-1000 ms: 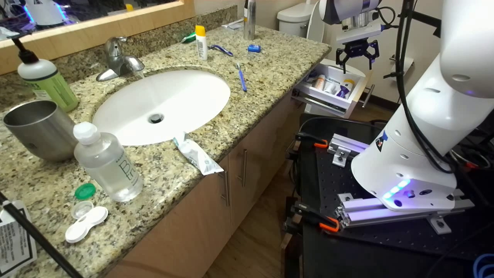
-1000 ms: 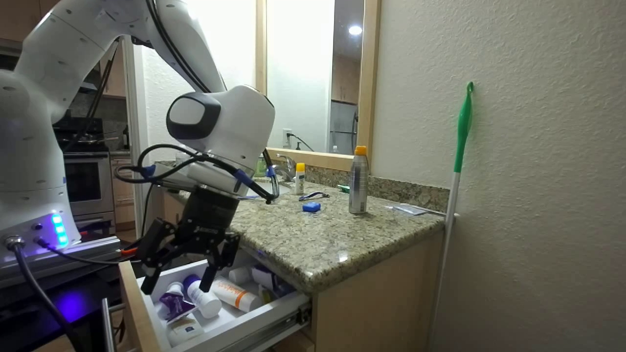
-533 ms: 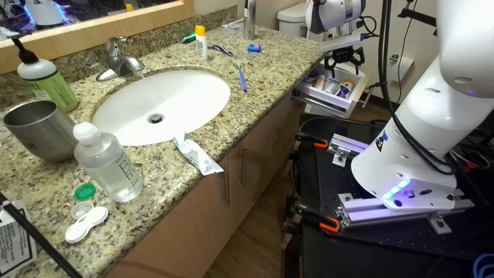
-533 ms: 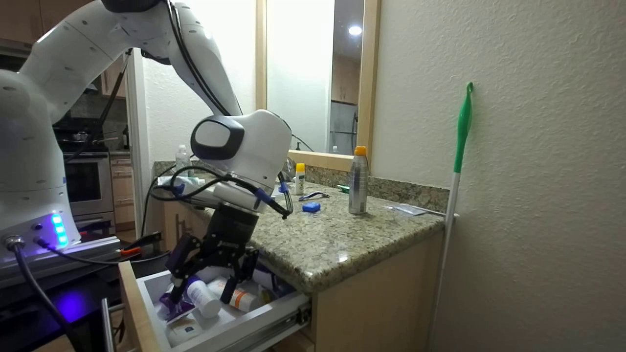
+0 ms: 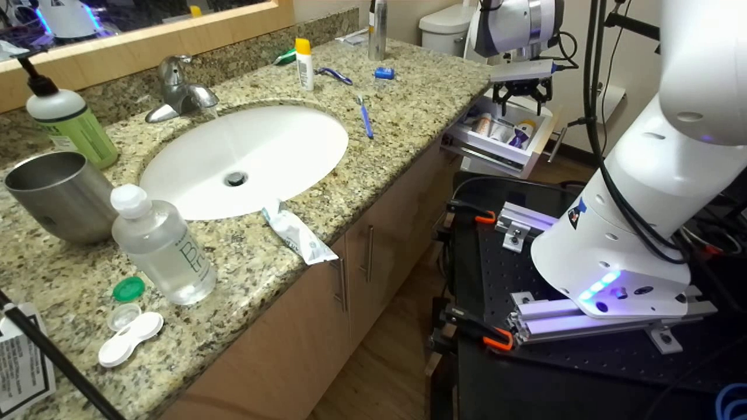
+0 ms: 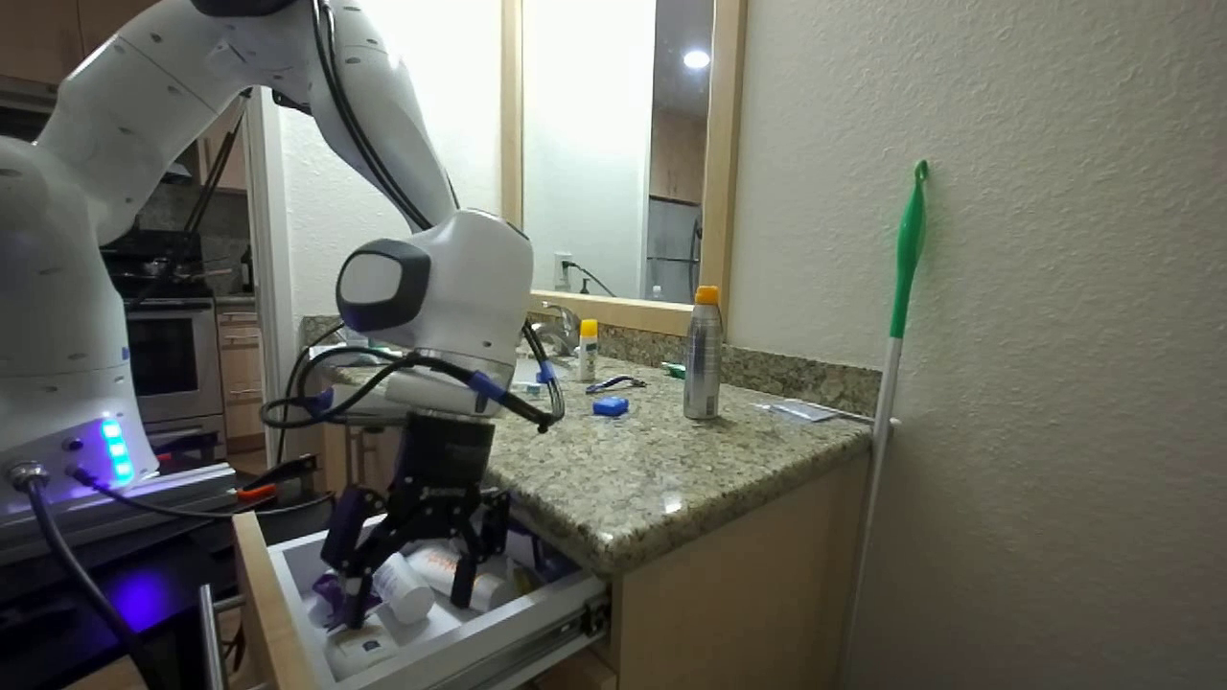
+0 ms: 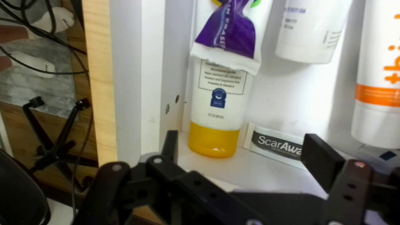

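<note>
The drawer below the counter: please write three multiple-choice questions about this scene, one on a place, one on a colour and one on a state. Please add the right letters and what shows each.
1. Where does the tube with the orange band lie?
A. In the sink
B. On the counter
C. In the drawer

2. What colour is the cap that shows between the fingers in the wrist view?
A. Yellow
B. Green
C. Red

3. How is the gripper?
A. Shut and empty
B. Open, holding nothing
C. Shut on the tube

1 C: the wrist view shows it inside the white walls.
2 A: it shows plainly yellow there.
3 B: the fingers stand wide apart, with nothing clasped.
</note>
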### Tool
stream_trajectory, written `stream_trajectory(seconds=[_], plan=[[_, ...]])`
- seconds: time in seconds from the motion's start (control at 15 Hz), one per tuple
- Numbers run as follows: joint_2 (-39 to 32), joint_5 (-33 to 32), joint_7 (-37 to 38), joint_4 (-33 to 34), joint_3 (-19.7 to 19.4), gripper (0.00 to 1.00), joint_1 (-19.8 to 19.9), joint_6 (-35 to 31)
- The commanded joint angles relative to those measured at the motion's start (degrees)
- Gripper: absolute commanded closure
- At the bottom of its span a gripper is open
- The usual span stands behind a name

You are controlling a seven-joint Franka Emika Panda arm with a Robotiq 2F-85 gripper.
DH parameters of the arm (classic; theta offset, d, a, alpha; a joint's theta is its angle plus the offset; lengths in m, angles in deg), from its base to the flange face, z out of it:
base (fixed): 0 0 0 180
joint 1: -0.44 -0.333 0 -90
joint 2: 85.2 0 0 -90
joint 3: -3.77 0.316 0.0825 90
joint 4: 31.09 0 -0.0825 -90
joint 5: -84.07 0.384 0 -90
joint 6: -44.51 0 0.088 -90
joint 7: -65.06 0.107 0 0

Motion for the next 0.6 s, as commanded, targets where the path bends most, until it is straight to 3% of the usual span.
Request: stream_trajectory(seconds=[0.0,0.13,0.2,0.33,0.53], plan=[[3.18,4.65,-7.99,-4.73,8.4,0.0,8.92,-9.08],[2.86,5.03,-11.02,-4.8,12.63,0.0,13.47,-9.4],[0.99,2.84,-6.23,-3.23,8.95,0.0,9.51,-7.86],[1.19,2.83,-7.6,-3.34,11.48,0.0,12.31,-8.39],[-0.78,2.83,-6.13,-1.8,11.59,0.0,11.92,-8.39]])
